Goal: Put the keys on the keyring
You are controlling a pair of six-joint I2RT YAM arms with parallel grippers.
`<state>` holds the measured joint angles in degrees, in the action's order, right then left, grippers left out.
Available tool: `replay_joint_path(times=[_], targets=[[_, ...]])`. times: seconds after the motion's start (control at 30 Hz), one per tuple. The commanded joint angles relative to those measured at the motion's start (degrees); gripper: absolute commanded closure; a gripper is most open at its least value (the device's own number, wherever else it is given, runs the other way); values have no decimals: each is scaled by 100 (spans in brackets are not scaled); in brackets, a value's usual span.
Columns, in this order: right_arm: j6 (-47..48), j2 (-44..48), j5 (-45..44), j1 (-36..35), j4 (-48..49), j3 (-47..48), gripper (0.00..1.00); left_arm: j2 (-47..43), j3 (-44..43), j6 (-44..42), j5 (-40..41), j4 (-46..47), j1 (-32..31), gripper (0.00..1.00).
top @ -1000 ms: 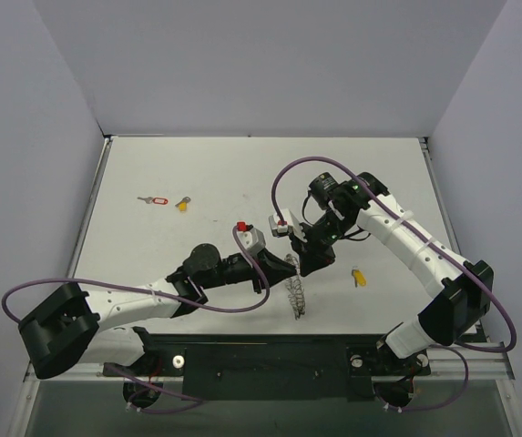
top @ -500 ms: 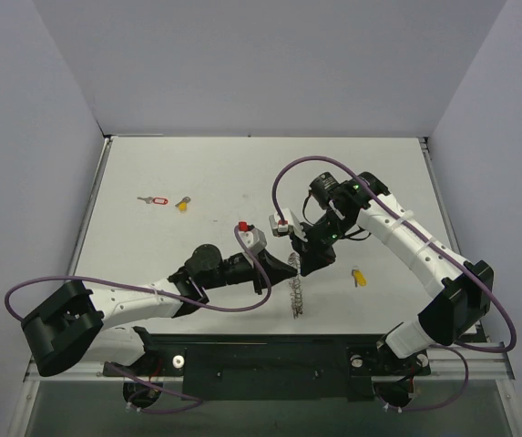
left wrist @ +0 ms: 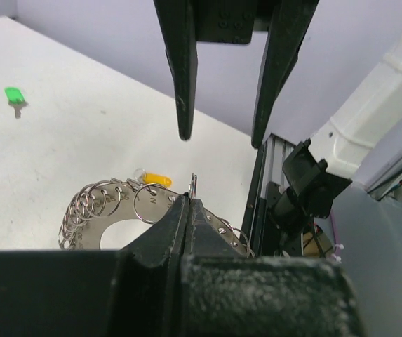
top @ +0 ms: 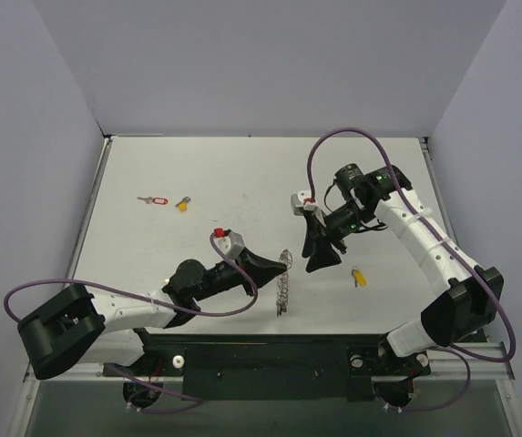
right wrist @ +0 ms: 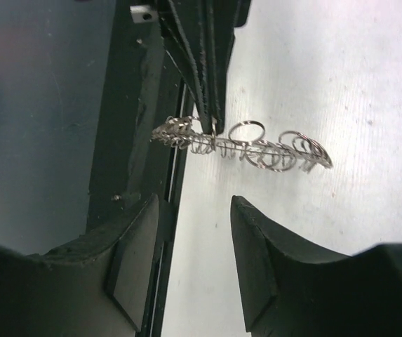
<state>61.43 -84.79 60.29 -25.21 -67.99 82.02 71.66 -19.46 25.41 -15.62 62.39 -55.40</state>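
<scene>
Keyring (top: 283, 282): held edge-on in the air above the counter, near its front edge, pinched at its top.
Left pincer (top: 286, 262): shut tight on the keyring.
Right pincer (top: 322, 259): just beside it, fingers apart, empty.
Keys: yellow key (top: 358, 276) to the right; red-tagged key (top: 154, 200) and second yellow key (top: 183, 204) far left.

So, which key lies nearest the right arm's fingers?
The yellow-headed silver key lying beside the right arm's fingers; the green-headed key, red-tagged key and second yellow-headed key lie farther off.
</scene>
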Motion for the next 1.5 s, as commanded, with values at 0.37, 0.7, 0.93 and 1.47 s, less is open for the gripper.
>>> replay_joint_path(times=[0.37,0.7,0.93,1.47], targets=[[71,-222,800,-115,-224,473,61,296,-75,333,481,1829,-112,100],[-1176,-125,369,-335,971,95,61,410,-137,439,454,2014,-112,100],[-1564,-81,220,-414,1340,-72,63,375,-110,456,481,2040,-112,100],[-1590,130,255,-502,1393,-274,76,208,-22,351,718,1979,-112,100]])
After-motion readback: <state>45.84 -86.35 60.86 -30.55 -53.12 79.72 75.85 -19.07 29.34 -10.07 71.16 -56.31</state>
